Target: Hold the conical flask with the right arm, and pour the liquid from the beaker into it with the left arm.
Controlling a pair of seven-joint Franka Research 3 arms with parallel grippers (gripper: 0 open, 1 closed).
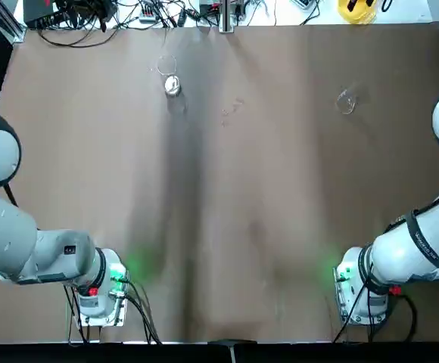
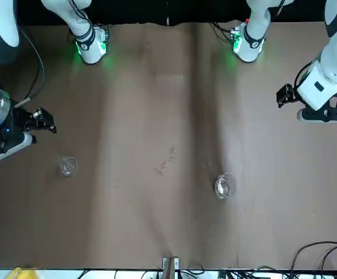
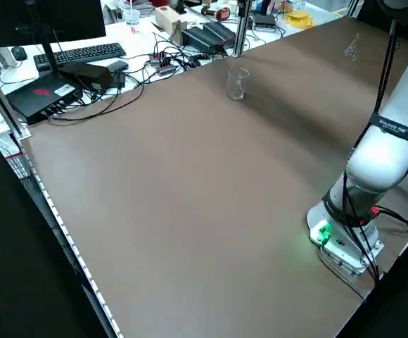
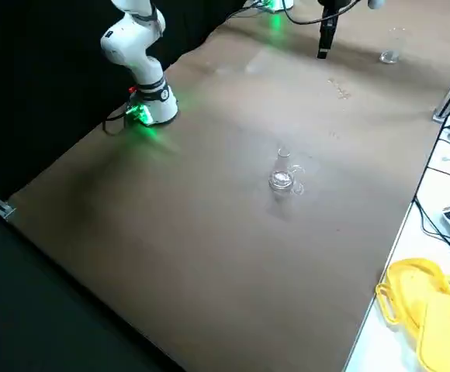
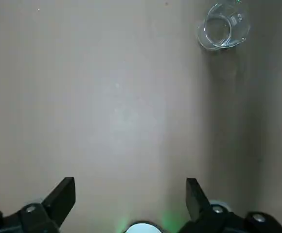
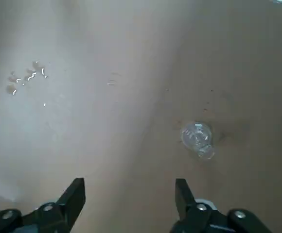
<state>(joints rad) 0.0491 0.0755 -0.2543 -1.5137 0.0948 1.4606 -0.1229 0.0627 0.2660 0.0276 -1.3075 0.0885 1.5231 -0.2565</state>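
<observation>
The beaker [image 1: 172, 85] stands upright at the table's [image 1: 227, 227] far left and the flask [image 1: 346, 101] upright at far right, well apart. Left gripper [image 5: 130, 194] and right gripper [image 6: 129, 194] hang wide open and empty, each well short of its glass

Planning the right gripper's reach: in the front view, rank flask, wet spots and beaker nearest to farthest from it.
1. The flask, just beyond the right gripper.
2. The wet spots, table middle.
3. The beaker, robot's left side.
</observation>
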